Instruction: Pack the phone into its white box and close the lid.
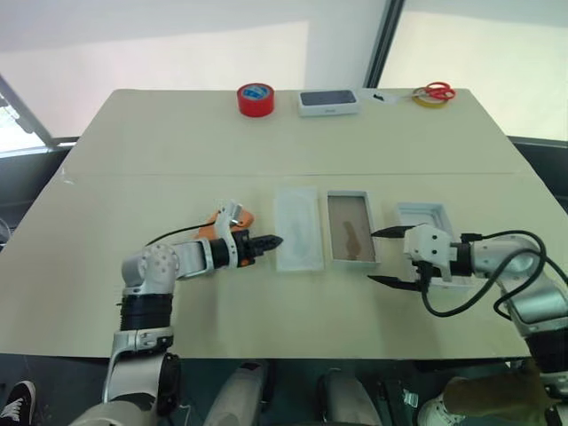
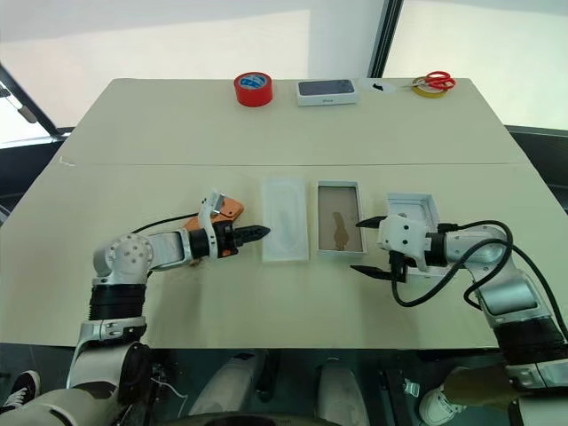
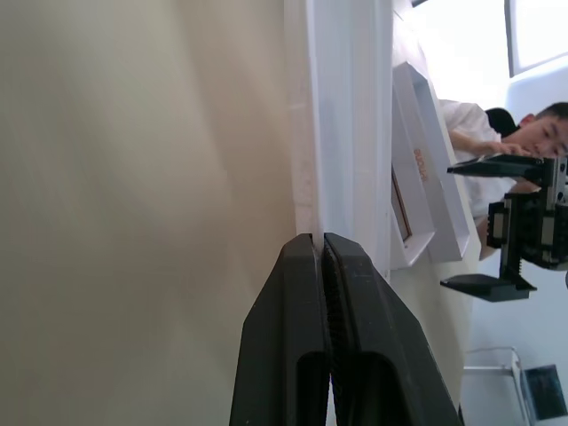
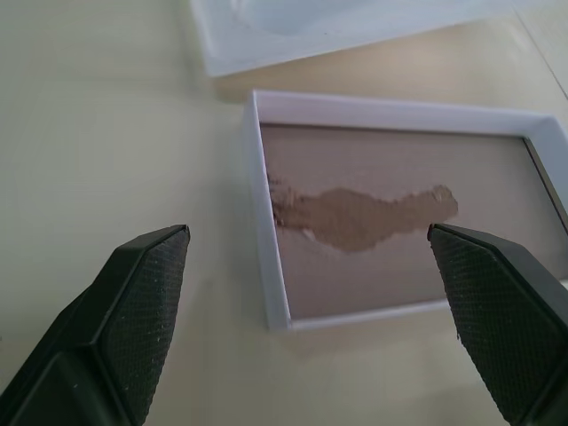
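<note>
A pale worktop (image 1: 177, 142) carries the white box (image 1: 351, 228) at centre, empty, with the lid (image 1: 297, 227) just left of it. The phone (image 2: 227, 209) lies left of the lid, beside the left claw (image 2: 264, 232), which is closed on the lid's edge. The right claw (image 2: 367, 245) is held wide open near the box. The phone should be gripped by its long edges and lowered flat.

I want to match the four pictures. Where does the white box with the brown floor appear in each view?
Left eye view: the white box lies centre, middle of three trays.
Right eye view: the white box holds the same place.
Left wrist view: the white box is seen edge-on, beyond the lid.
Right wrist view: the white box lies just ahead of the fingers.
Shared landmark: the open right gripper, beside the box.
</note>
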